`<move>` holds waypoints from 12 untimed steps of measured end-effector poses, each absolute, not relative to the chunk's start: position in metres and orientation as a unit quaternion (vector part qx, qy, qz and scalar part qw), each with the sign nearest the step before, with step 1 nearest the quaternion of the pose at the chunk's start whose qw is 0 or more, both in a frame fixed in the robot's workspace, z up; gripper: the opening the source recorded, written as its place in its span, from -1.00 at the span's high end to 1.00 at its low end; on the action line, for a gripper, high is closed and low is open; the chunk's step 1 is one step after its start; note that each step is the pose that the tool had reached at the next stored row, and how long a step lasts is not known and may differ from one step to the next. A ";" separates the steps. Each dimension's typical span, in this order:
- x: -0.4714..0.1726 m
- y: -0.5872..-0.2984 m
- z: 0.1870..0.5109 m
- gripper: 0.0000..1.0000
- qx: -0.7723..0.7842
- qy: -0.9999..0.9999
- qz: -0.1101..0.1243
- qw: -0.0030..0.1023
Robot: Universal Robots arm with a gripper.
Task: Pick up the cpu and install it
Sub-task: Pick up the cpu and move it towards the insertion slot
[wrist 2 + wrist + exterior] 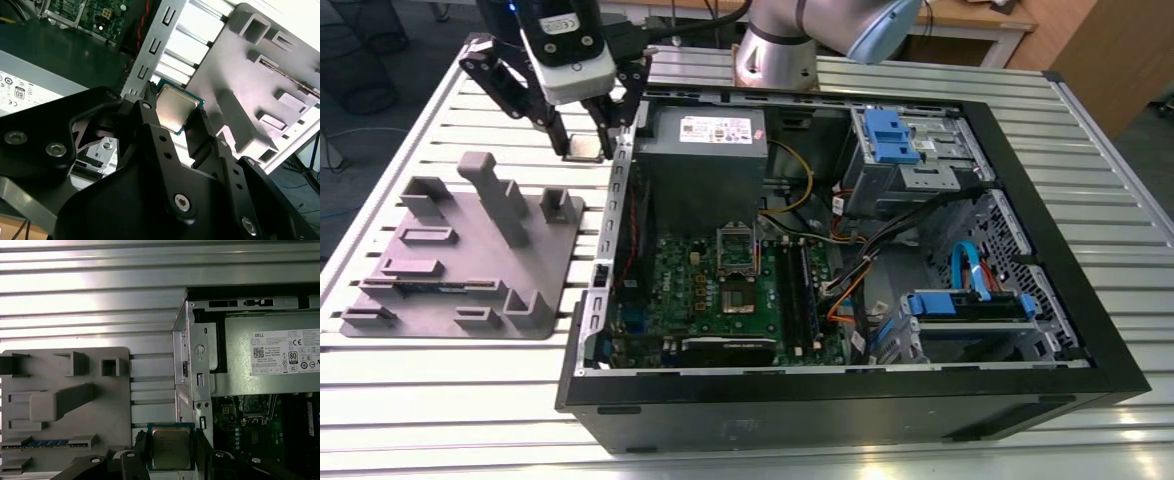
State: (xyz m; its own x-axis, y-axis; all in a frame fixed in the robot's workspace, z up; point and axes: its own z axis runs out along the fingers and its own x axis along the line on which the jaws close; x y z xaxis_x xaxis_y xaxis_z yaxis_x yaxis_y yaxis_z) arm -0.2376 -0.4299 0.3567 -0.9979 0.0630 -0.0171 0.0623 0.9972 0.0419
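Jaws of the gripper (587, 148) pinch the cpu (171, 449) by its edges (thin purchase), aloft at the exterior view's ten o'clock from the socket (736, 250); any slip could tilt it and spoil seating.

1. Exterior view: high, looking down on open black metal computer case (854, 400) and grey plastic tray (454, 270).
2. First wrist view: nearer, facing straight down.
3. Second wrist view: closest, slanting past black gripper (175, 107).
4. All share tray and case edge.

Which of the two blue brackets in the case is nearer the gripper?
The blue bracket next to the power supply; the other bracket lies farther off.
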 end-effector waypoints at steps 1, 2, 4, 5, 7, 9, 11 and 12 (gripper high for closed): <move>-0.235 -0.430 0.357 0.06 0.031 0.999 0.021 0.009; -0.233 -0.430 0.357 0.06 0.031 0.999 0.021 0.009; -0.228 -0.430 0.357 0.06 0.031 0.999 0.021 0.009; -0.226 -0.430 0.357 0.06 0.031 0.999 0.021 0.009; -0.221 -0.430 0.357 0.06 0.031 0.999 0.021 0.009; -0.217 -0.430 0.357 0.06 0.031 0.999 0.021 0.009; -0.212 -0.430 0.357 0.06 0.031 0.999 0.021 0.009; -0.210 -0.430 0.357 0.06 0.031 0.999 0.021 0.009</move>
